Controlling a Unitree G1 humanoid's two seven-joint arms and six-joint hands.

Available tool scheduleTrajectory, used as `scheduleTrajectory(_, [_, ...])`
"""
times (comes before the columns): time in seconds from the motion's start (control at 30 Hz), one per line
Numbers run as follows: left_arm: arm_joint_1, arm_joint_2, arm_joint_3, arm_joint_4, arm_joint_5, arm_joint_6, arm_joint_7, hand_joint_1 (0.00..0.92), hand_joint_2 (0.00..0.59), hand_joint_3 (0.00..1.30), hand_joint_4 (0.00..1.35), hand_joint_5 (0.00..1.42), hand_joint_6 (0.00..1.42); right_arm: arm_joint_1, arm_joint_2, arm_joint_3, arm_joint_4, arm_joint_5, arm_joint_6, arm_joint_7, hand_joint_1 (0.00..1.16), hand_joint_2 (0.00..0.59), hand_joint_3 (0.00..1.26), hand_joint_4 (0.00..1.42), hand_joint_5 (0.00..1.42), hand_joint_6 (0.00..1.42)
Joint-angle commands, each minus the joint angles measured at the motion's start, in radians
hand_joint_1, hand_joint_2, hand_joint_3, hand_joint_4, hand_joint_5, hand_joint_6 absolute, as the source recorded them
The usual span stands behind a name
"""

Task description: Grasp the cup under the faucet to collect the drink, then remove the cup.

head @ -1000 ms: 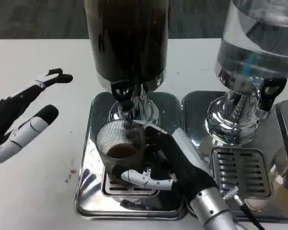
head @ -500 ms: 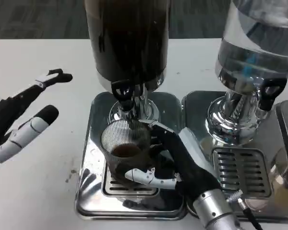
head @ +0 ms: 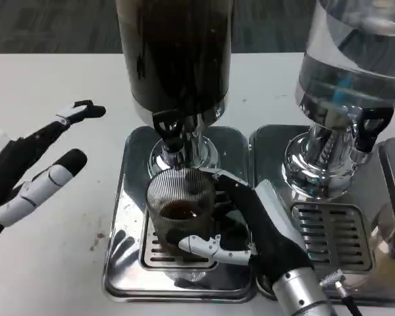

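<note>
A: How is the cup held?
B: At lower centre it is gripped by the right hand, under the dark dispenser's faucet.
A: And removal?
B: It should be kept upright; the left hand is spread, empty.

No readable text, label, brand, number or sign appears on anything in the head view.

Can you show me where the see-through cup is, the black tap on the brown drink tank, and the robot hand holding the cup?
Clear ribbed plastic cup (head: 179,197): head view, its front wall.
Black tap handle (head: 168,125): head view, middle of the lever.
Right hand (head: 250,220): head view, its black palm beside the cup.
</note>
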Motion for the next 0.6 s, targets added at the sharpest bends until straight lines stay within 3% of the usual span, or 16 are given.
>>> scheduleTrajectory(0.03, [-0.008, 0.018, -0.007, 0.015, 0.003, -0.009, -0.01, 0.0, 0.189, 0.19, 0.05, 0.07, 0.06, 0.012, -0.005, -0.014, -0.046, 0.0, -0.017, -0.016, 0.75, 0.208, 0.36, 0.41, 0.5, 0.55])
scheduleTrajectory(0.6, [-0.031, 0.024, -0.026, 0.062, 0.012, -0.033, -0.027, 0.0, 0.189, 0.19, 0.05, 0.07, 0.07, 0.059, -0.007, -0.057, -0.111, 0.006, -0.024, -0.029, 0.73, 0.212, 0.39, 0.43, 0.53, 0.57])
